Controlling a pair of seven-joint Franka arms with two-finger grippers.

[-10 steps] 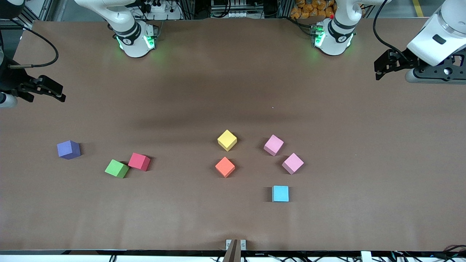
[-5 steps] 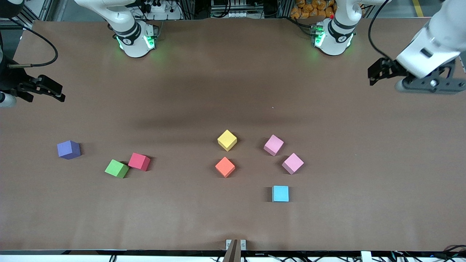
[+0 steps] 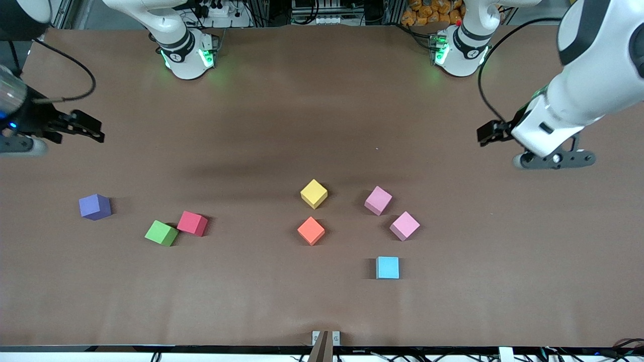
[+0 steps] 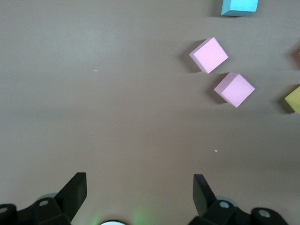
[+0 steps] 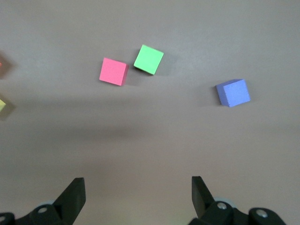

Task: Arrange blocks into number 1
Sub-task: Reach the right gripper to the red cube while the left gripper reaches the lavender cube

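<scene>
Lying well apart from left end effector [image 4: 138,190], seemingly empty: pink blocks [image 4: 209,55].

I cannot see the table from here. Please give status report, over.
Left tool and right tool open, empty, over bare table. Blocks scattered: yellow, two pink, red touching green. Nothing blocking, over.

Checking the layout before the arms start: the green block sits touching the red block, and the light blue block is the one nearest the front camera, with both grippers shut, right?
Not quite: both grippers are open. The wrist views show the left gripper and right gripper with fingers spread wide and nothing between them. The rest holds in the front view: the green block touches the red block, and the light blue block lies nearest the camera.
</scene>
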